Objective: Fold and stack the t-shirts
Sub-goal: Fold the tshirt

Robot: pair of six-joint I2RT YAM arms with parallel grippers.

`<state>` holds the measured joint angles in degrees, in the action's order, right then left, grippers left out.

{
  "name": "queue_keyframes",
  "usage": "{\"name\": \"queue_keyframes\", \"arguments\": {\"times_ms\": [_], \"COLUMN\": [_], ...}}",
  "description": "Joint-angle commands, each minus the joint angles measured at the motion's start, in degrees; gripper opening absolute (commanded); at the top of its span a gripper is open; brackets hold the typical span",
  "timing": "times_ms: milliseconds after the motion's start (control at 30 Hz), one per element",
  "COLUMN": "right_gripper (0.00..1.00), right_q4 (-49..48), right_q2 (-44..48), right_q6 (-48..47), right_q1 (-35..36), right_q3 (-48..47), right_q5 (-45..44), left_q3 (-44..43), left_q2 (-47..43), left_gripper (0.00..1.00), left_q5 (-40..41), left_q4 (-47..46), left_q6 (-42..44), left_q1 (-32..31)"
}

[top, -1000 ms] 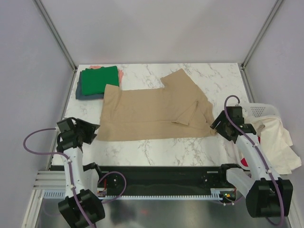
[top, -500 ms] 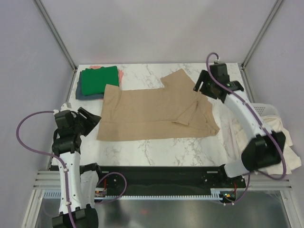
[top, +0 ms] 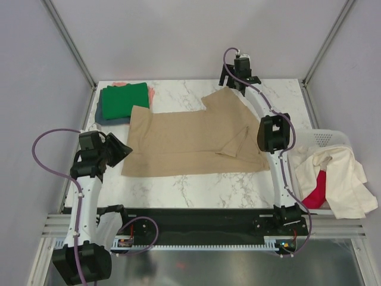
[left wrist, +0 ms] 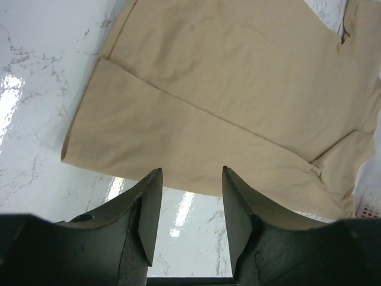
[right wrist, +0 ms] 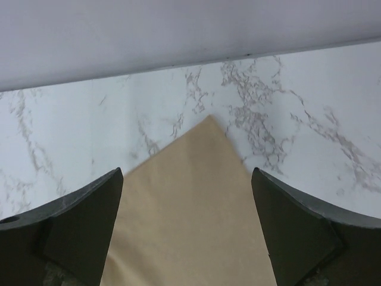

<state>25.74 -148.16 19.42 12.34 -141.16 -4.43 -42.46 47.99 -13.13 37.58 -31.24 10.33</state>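
The tan tee (top: 190,140) is laid out flat in the middle of the marble table (top: 196,185), one sleeve folded in on the right. The left gripper (top: 122,150) hangs just off its near-left corner, jaws partway apart with nothing between them, and the hem sits right beyond the tips. The right gripper (top: 237,83) is way out at the far edge, spread wide and empty, over the pointy far sleeve corner. Far left there's a folded stack: green tee (top: 123,100) on a dark blue-grey tee (top: 102,118), with a salmon-pink tee (top: 151,93) peeking out. The cream tee (top: 339,179) and red tee (top: 317,189) are heaped on the white basket (top: 324,138) at right
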Motion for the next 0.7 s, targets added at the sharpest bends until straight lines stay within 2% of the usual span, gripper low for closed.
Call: {"name": "queue_keyframes", "arguments": {"times_ms": [0,133,300,467,633,667], "right_gripper": [0.98,0.97,0.93,0.72,0.61,0.56], "right_q4": [-11.92,-14.4,-15.19,-12.91,-11.5,-11.15], "right_q2": [-4.5,-12.49,-14.09,-15.32,-15.23,-15.14], "right_q6": [-1.76,-0.7,0.0,0.97,1.32,1.32], "right_q1": [-0.21,-0.3,-0.39,-0.3,0.23,0.23], "right_q3": [-3.16,-11.23,-8.34,-7.82,-7.55,-7.46], "right_q5": [-2.95,-3.13,-4.98,-2.27,-1.55,-1.55], "left_q3": [-0.61,-0.61,-0.52,-0.43,-0.35,-0.43], "left_q2": [-1.84,-2.02,-2.37,-2.9,-3.16,-3.08], "left_gripper": [0.51,0.5,0.5,0.5,0.5,0.5], "left_q5": [0.03,-0.23,-0.32,-0.41,-0.41,-0.41], "left_q4": [-1.11,-1.2,-1.2,-1.2,-1.28,-1.2], "left_q6": [2.15,2.24,2.24,2.24,2.24,2.24], "left_q1": [-1.62,-1.98,-2.15,-2.24,-2.24,-2.24]}}
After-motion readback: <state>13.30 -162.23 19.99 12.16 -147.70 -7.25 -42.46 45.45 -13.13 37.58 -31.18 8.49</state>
